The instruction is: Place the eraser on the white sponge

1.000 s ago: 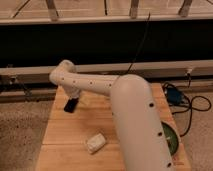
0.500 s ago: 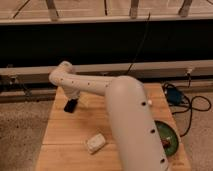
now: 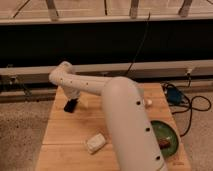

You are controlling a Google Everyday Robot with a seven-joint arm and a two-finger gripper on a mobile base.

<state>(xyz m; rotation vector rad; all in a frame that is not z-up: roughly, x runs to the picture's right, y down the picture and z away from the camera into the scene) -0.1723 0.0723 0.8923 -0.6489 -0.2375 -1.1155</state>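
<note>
The white sponge point(image 3: 95, 143) lies on the wooden table point(image 3: 65, 132), front and centre-left. My gripper point(image 3: 70, 106) is a dark shape at the end of the white arm point(image 3: 85, 85). It hangs low over the table's back left part, well behind and to the left of the sponge. The black eraser does not show apart from the dark gripper, so I cannot tell whether it is held there. My arm's thick near segment point(image 3: 130, 130) covers the middle of the table.
A green plate point(image 3: 169, 136) with a small brown item sits at the table's right front. A small white object point(image 3: 148, 102) lies at the back right. A blue device and black cables point(image 3: 175, 95) lie right of the table. A dark wall with a rail runs behind.
The gripper has sunk slightly toward the table at the back left. The sponge has not moved.
</note>
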